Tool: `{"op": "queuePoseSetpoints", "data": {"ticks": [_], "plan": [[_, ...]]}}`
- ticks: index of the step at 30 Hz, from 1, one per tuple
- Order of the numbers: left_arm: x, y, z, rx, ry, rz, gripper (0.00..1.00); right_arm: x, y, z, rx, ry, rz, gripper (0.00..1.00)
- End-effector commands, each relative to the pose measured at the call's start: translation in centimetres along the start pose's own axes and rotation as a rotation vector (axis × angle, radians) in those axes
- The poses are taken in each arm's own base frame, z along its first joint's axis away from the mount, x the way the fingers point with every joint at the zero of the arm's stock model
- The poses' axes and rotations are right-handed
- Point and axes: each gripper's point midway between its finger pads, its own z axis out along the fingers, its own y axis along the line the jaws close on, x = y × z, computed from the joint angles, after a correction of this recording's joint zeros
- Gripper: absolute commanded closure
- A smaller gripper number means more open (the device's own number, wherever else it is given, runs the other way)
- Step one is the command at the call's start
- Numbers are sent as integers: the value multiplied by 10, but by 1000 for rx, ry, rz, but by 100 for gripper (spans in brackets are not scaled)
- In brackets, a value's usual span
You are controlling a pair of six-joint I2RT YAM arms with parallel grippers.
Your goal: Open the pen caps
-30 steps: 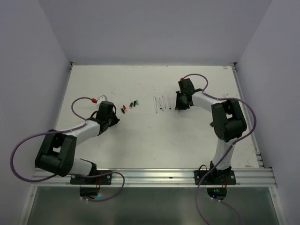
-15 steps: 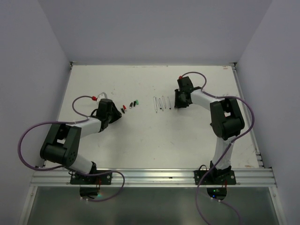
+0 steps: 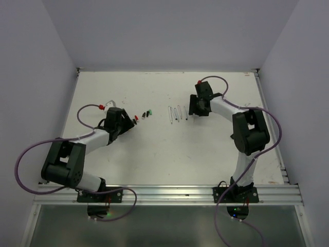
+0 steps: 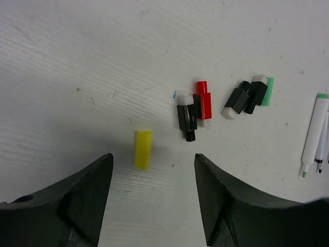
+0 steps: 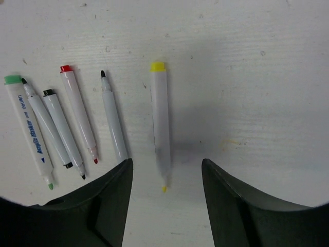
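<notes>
A loose yellow pen cap [image 4: 143,149] lies on the white table just ahead of my left gripper [image 4: 153,167], which is open and holds nothing. Farther off lie a black cap [image 4: 187,121], a red cap [image 4: 203,103] and a black-and-green cluster of caps [image 4: 252,96]. From above, that gripper [image 3: 125,122] sits left of the cap row [image 3: 142,116]. My right gripper [image 5: 166,170] is open over the tip end of an uncapped yellow pen [image 5: 160,118]. Several other uncapped pens [image 5: 72,121] lie to its left. From above, this gripper [image 3: 191,110] stands right of the pens [image 3: 177,113].
Purple cables with red connectors [image 3: 103,108] [image 3: 198,81] loop off both wrists. Grey walls close in the table on the left, back and right. A metal rail [image 3: 164,193] runs along the near edge.
Both wrists have shifted slightly toward the far side. The left one has edged nearer the cap row and the right one nearer the pens.
</notes>
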Motion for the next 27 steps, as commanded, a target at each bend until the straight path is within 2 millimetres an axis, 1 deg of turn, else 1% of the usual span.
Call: {"op": "queuePoseSetpoints", "data": {"ticks": [1, 2, 3, 4, 5, 6, 8, 9, 10, 11, 12, 14, 15, 17, 18, 19, 20, 21, 22, 23, 24, 25, 26, 27], "plan": [[-25, -3, -18, -4, -68, 4, 33, -57, -1, -52, 55, -187, 71, 40], [-26, -5, -20, 6, -72, 12, 32, -64, -4, -62, 73, -211, 121, 31], [-27, -7, -24, 16, -74, 14, 32, -68, -13, -66, 102, -225, 168, 29], [-30, -12, -29, 44, -80, 14, 32, -73, -23, -68, 131, -238, 212, 28], [-31, -15, -32, 60, -82, 14, 32, -72, -27, -69, 138, -228, 288, 28], [-31, -17, -34, 77, -82, 21, 33, -77, -43, -69, 164, -226, 360, 27], [-32, -26, -42, 119, -79, 21, 33, -79, -61, -70, 211, -223, 481, 27], [-31, -31, -45, 146, -71, 27, 33, -77, -77, -71, 264, -217, 533, 27], [-30, -33, -46, 158, -67, 31, 33, -77, -97, -76, 349, -249, 571, 29], [-29, -35, -46, 167, -61, 31, 33, -76, -107, -79, 388, -271, 636, 31], [-27, -38, -47, 176, -52, 35, 33, -69, -123, -79, 437, -275, 668, 31], [-25, -45, -50, 192, -39, 44, 34, -65, -148, -88, 524, -323, 719, 32], [-21, -46, -50, 189, -28, 50, 34, -53, -167, -89, 582, -315, 780, 34], [-20, -53, -52, 197, -35, 60, 34, -45, -188, -97, 649, -331, 818, 35], [-13, -49, -52, 173, -13, 69, 34, -35, -201, -101, 698, -322, 836, 35], [-9, -53, -53, 181, -7, 81, 34, -32, -207, -105, 728, -325, 843, 35], [-8, -55, -53, 182, -7, 81, 34, -25, -214, -109, 772, -311, 840, 35], [-5, -55, -51, 173, 0, 87, 34, -23, -222, -114, 814, -326, 838, 36], [-3, -58, -51, 176, 6, 94, 34, -20, -225, -116, 839, -321, 837, 37], [-2, -60, -50, 176, 8, 91, 34, -11, -231, -116, 870, -301, 847, 37], [1, -61, -47, 173, 22, 95, 34, -7, -234, -115, 881, -292, 846, 38], [1, -66, -48, 183, 24, 98, 34, -3, -234, -113, 882, -283, 849, 40], [2, -68, -47, 188, 28, 101, 34, 5, -246, -112, 905, -268, 871, 40], [5, -71, -46, 191, 36, 108, 34, 7, -247, -110, 895, -259, 876, 41]]}}
